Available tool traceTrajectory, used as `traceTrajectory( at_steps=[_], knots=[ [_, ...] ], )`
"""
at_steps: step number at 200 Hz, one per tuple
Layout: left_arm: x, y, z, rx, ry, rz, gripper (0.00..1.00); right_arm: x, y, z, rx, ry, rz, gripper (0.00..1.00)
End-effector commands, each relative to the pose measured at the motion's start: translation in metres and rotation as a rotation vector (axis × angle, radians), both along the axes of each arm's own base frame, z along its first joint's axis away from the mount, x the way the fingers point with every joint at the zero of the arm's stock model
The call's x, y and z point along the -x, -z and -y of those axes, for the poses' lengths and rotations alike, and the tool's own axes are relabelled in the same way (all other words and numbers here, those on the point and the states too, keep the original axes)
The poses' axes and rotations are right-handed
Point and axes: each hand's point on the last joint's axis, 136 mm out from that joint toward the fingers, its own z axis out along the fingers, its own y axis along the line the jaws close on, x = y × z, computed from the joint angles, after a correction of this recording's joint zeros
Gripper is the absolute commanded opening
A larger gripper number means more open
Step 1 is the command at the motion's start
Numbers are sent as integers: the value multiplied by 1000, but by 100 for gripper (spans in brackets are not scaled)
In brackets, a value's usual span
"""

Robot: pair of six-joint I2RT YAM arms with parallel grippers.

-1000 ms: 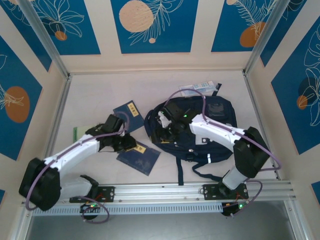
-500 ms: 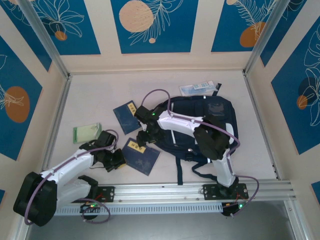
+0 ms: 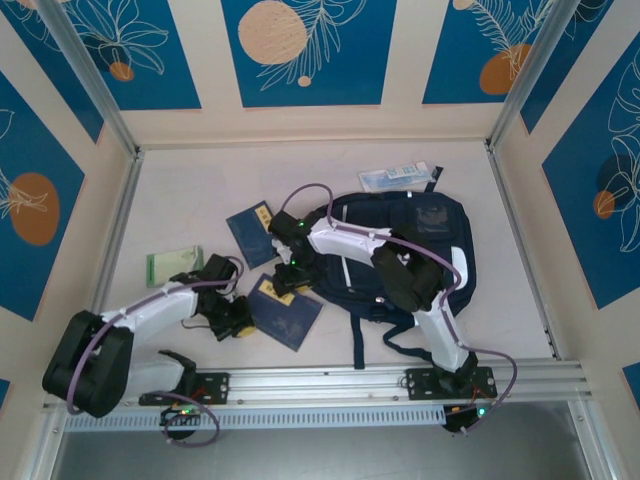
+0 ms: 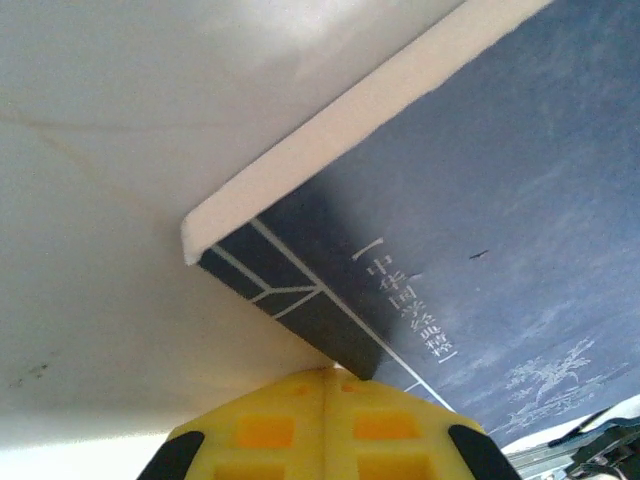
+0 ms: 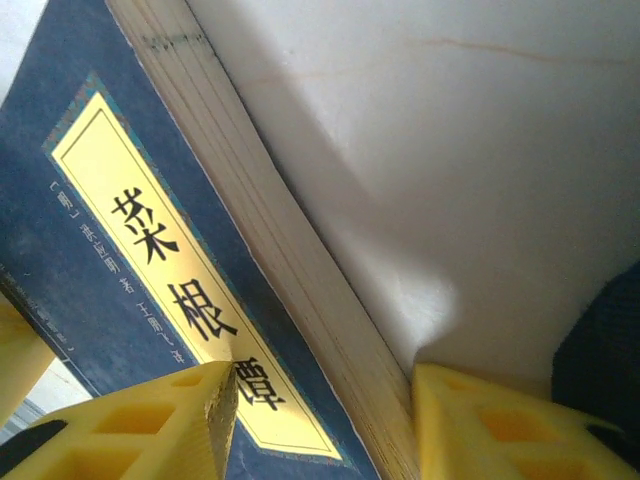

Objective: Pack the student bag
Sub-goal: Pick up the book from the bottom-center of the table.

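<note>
The student bag [image 3: 420, 250], a large navy backpack, lies flat at centre right with its straps trailing toward the near rail. A navy book with a yellow label [image 3: 288, 312] lies just left of it. My left gripper [image 3: 236, 322] is shut at the book's left corner. In the left wrist view its yellow fingertips [image 4: 325, 385] are pressed together and touch the corner of the navy cover [image 4: 480, 200]. My right gripper [image 3: 286, 272] hovers over the book's far end. It is open [image 5: 320, 420], straddling the page edge of the book [image 5: 150, 230] beside the yellow label.
A second navy book [image 3: 254, 232] lies behind the first. A green card [image 3: 174, 265] sits at the left, and a pale blue packet [image 3: 396, 178] lies behind the bag. The white table [image 3: 200, 185] is walled on three sides, with a metal rail along the near edge.
The right arm swung left, off the bag and over to the near book's labelled end. The left arm drew back toward the near left and now sits at that book's corner.
</note>
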Motion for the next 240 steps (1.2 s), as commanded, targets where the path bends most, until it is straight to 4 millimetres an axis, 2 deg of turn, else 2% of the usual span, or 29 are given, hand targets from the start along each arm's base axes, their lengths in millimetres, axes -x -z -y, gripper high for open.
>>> traceTrajectory(
  at_steps=[1,40,78,99,139,162,184,198,228,240],
  knots=[
    [-34,-1,9,14,47,145,0,20,-15,-2,-57,-8,-101,46],
    [-36,0,12,17,54,137,0,35,-40,-12,-209,-12,-236,38],
    [-39,-2,13,15,65,136,0,40,-49,-12,-267,-20,-285,29],
    [-40,-5,13,11,67,144,1,41,-47,-10,-275,-10,-309,25],
    [-39,-12,9,-2,66,157,1,46,-26,-2,-206,1,-327,15],
    [-35,-15,4,-18,62,160,3,44,-25,1,-195,16,-312,11],
    [-31,-19,-2,-45,63,162,13,40,-26,7,-176,58,-287,0],
    [-28,-22,-7,-63,63,160,23,34,-29,10,-177,98,-275,0],
    [-23,-29,-15,-75,39,160,53,26,-45,11,-265,188,-303,0],
    [-23,-31,-15,-56,14,162,61,25,-51,9,-301,213,-336,0]
  ],
)
